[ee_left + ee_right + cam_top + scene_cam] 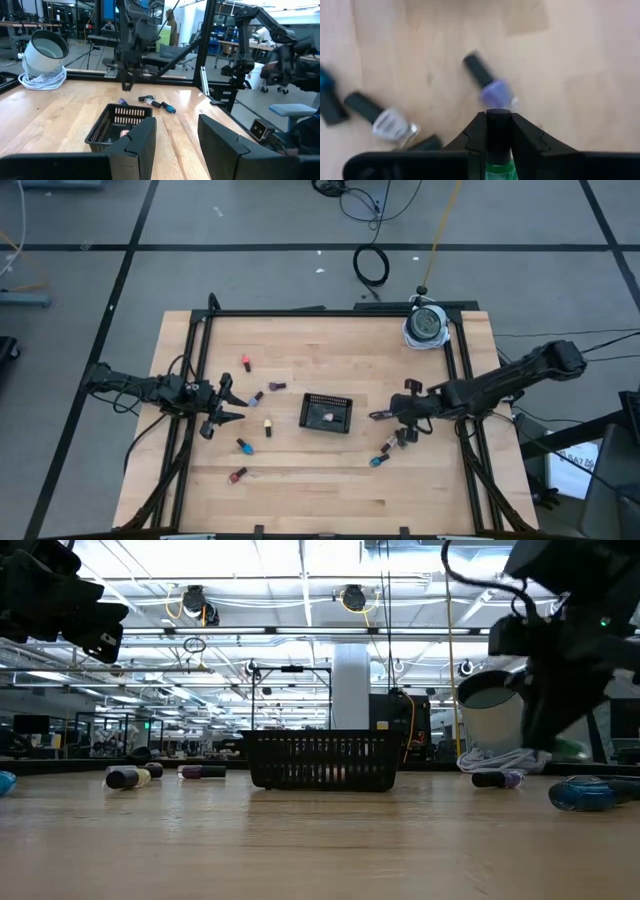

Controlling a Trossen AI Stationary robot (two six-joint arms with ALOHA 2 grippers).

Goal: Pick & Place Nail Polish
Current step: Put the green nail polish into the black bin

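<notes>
Green nail polish bottle (499, 172) is sitting clamped by its dark cap between the fingers of the right claw (498, 131), lifted off the wooden tabletop (330, 475) right of the black mesh tray (327, 413).

Purple bottle (488, 82) is lying on its side on the wood just beyond that claw, with a pale bottle (379, 116) and a blue one (326, 95) lying nearby; in the high view a blue bottle (379, 460) is lying below the right claw (392, 414).

Left claw (232, 404) is hovering over the left half of the tabletop, fingers (141, 145) standing partly apart and gripping nothing.

Loose bottles near the left claw, all on their sides:
- red (246, 363), toward the far edge
- purple-tinted (256, 397), beside the claw tips
- dark-capped one (276, 386), nearer the tray
- yellow (268, 426)
- blue (242, 445)
- red (237, 476), nearest the front edge

Tray is resting near the middle of the tabletop, with a small pale item (326, 417) lying inside; its kind is not clear.

White round lamp-like fixture (426, 325) with a coiled cable is standing at the far right corner
</notes>
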